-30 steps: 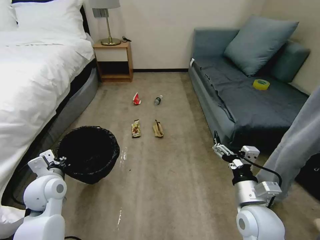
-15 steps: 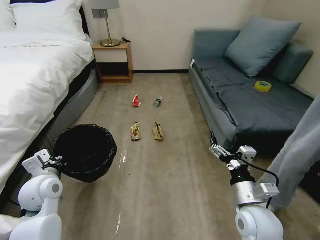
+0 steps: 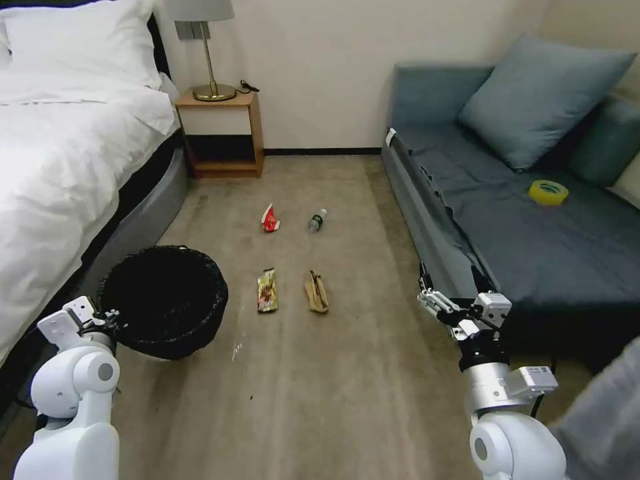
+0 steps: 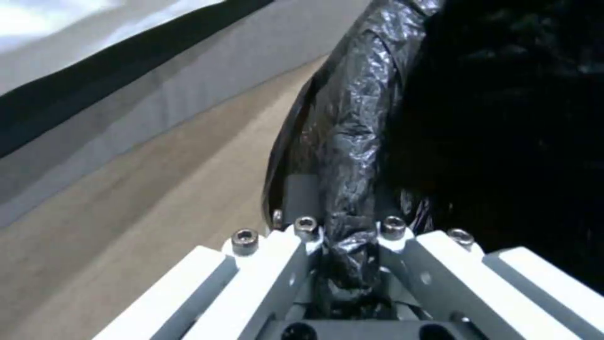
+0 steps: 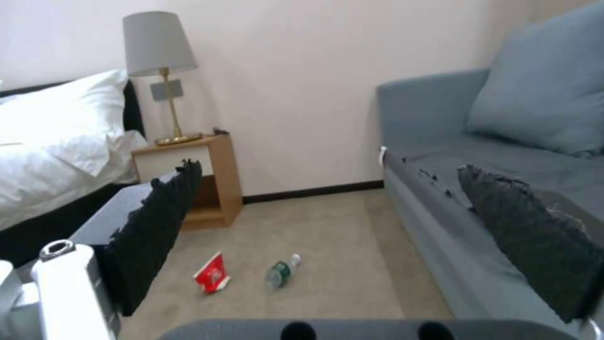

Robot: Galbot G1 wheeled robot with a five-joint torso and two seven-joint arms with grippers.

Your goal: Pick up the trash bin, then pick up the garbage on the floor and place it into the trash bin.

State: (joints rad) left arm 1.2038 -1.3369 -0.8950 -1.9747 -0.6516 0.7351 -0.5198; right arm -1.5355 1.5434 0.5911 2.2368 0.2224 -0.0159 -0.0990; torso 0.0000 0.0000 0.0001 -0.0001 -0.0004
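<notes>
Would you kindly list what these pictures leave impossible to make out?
- Inside of the round trash bin with the crinkled black bag: head view, too dark to see any contents.
- Left gripper: left wrist view, the bag's folds cover its grip on the rim.
- Small clear bottle's green label: too small to read.

White bed, lamp on nightstand, yellow tape roll on sofa

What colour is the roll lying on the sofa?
Yellow. The tape roll on the sofa shows best in the head view.
</notes>
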